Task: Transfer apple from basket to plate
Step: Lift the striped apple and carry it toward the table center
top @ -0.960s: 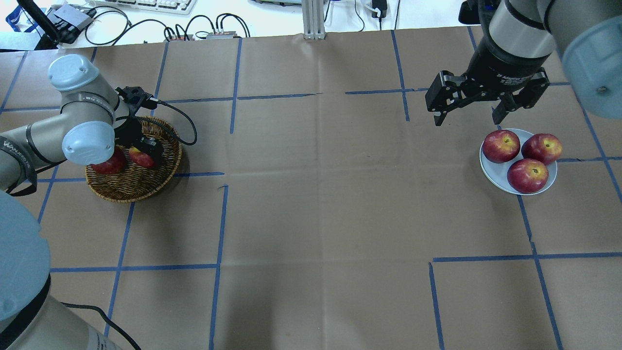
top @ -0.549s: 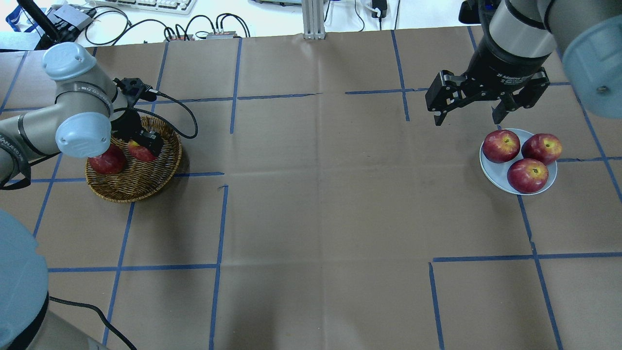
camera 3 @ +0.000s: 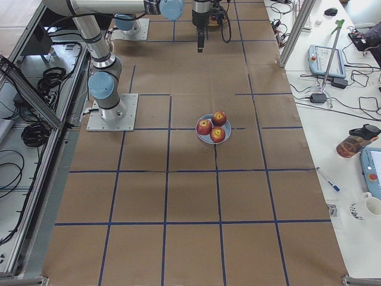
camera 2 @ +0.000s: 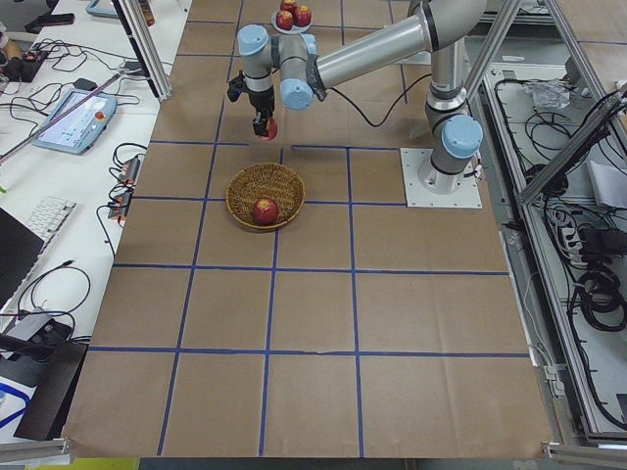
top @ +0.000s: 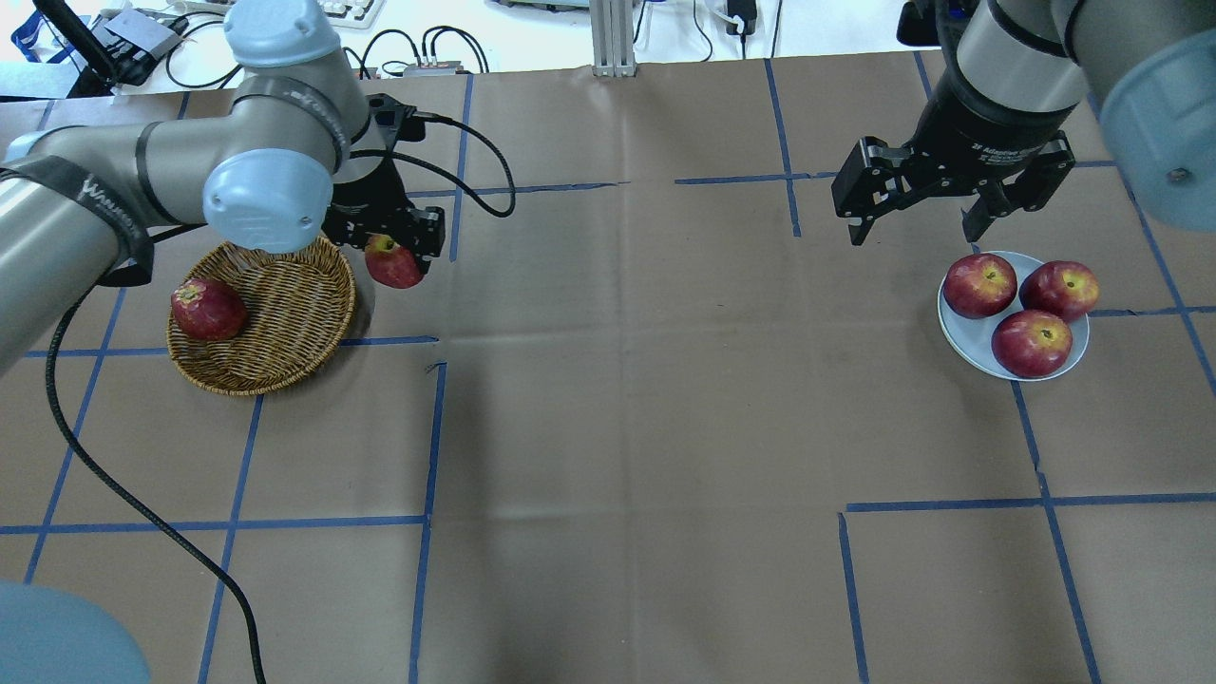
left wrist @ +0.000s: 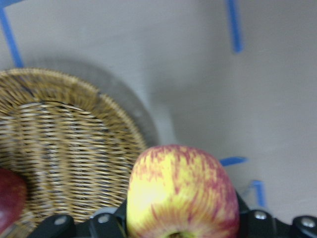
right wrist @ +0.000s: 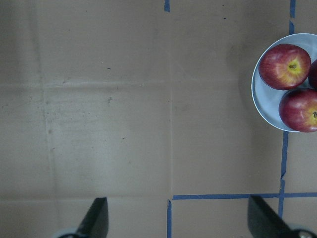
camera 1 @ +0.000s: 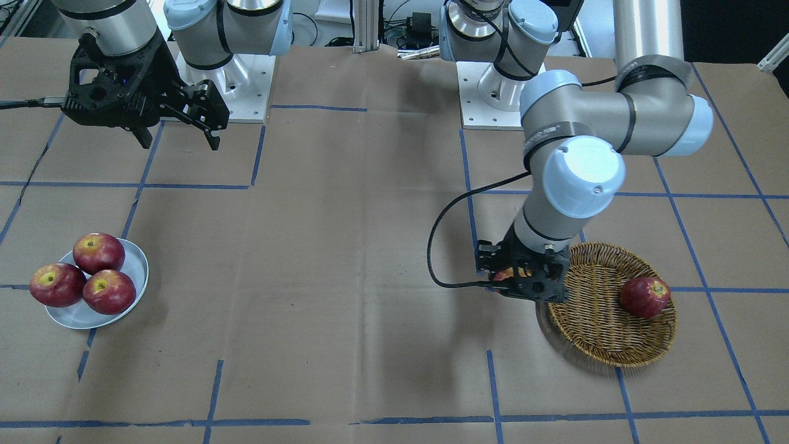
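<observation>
1. On the left of the overhead view, a shallow round brown wicker basket [top: 285,353] sits on the brown paper-covered table [top: 617,380], which is marked with blue tape lines. One dark red apple [top: 208,309] lies inside the basket, close to its left wall.
2. Just right of the basket's far rim, the left gripper [top: 389,249] points downward. Its black fingers are clamped on the lighter apple with red-and-yellow streaked skin [top: 394,268], one finger on each side. This apple is outside the basket, held over the paper beside the rim. The wrist view shows its yellowish, red-streaked skin between the fingers, with the wicker rim off to one side below.
3. Far to the right, the right gripper [top: 913,236] hangs over the table, its two fingers spread wide apart above bare paper, near the far left edge of the plate.
4. At the right, a small round pale grey-blue plate [top: 964,338] carries three dark red apples [top: 1032,344] packed close together, well apart from the basket.
</observation>
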Available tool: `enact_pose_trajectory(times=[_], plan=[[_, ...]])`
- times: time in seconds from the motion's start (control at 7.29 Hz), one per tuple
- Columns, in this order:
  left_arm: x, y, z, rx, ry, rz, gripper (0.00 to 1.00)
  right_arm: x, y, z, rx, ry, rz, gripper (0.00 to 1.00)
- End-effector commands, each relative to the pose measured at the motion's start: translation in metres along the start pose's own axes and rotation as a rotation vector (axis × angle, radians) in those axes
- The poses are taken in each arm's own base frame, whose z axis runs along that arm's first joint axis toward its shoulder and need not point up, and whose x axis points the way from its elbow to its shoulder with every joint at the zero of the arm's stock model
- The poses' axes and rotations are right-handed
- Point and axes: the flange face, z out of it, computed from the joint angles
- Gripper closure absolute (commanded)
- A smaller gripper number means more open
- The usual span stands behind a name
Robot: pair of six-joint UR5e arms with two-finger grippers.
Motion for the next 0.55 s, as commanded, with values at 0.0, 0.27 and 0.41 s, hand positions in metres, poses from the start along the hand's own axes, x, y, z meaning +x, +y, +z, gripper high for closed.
enact_pose_trajectory(times=[0.0,0.27,0.41], plan=[[0.105,0.005,0.019,-0.004,0.011,-0.067,1.00,0.000,0.000,0.000,0.000,0.000,0.000,0.00],[0.179,-0.004,0.051,-0.010,0.042,-0.050,1.00,0.000,0.000,0.000,0.000,0.000,0.000,0.00],[0.205,-0.005,0.063,-0.009,0.038,-0.064,1.00,0.000,0.000,0.001,-0.001,0.000,0.000,0.00]])
